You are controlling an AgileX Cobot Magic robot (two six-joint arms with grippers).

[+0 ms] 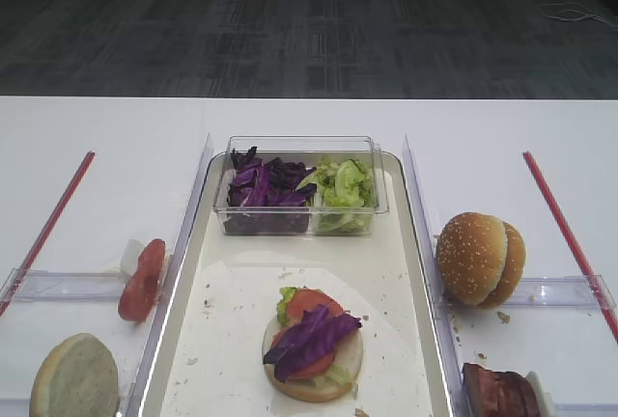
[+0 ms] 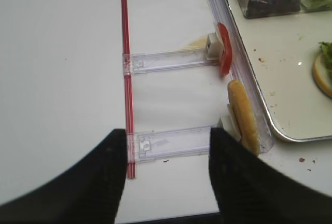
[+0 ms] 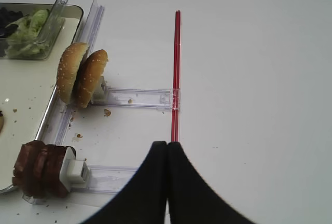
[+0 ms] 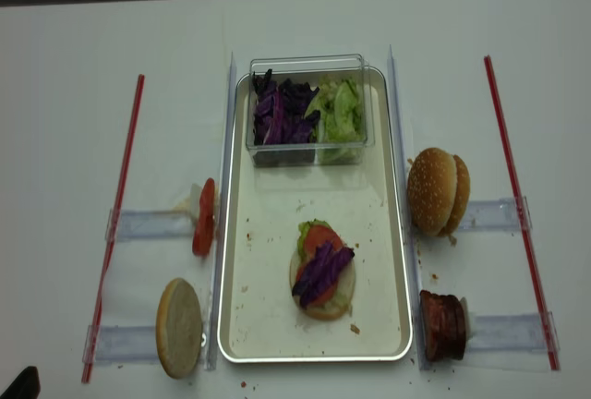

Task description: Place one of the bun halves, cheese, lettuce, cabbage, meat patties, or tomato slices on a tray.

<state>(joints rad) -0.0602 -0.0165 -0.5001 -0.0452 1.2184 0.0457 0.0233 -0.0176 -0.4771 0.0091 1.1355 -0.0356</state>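
The silvery tray [image 1: 232, 340] lies in the middle. On it sits a bun half [image 1: 314, 384] topped with lettuce [image 1: 287, 295], a tomato slice [image 1: 305, 302] and purple cabbage [image 1: 314, 336]. Left of the tray, a tomato slice [image 2: 224, 55] and a bun half [image 2: 243, 123] stand on edge in clear holders. On the right stand two bun halves [image 3: 80, 73] and the meat patties [image 3: 39, 169]. Cheese is out of view. My left gripper [image 2: 167, 133] is open over the near left holder, holding nothing. My right gripper [image 3: 167, 143] is shut and empty, right of the patties.
A clear plastic tub [image 1: 299, 147] with more cabbage [image 1: 261, 190] and lettuce [image 1: 343, 185] sits at the tray's far end. Red strips [image 2: 124, 53] [image 3: 176, 53] run along both outer sides, joined to clear holder rails [image 2: 166, 141]. Crumbs dot the tray floor.
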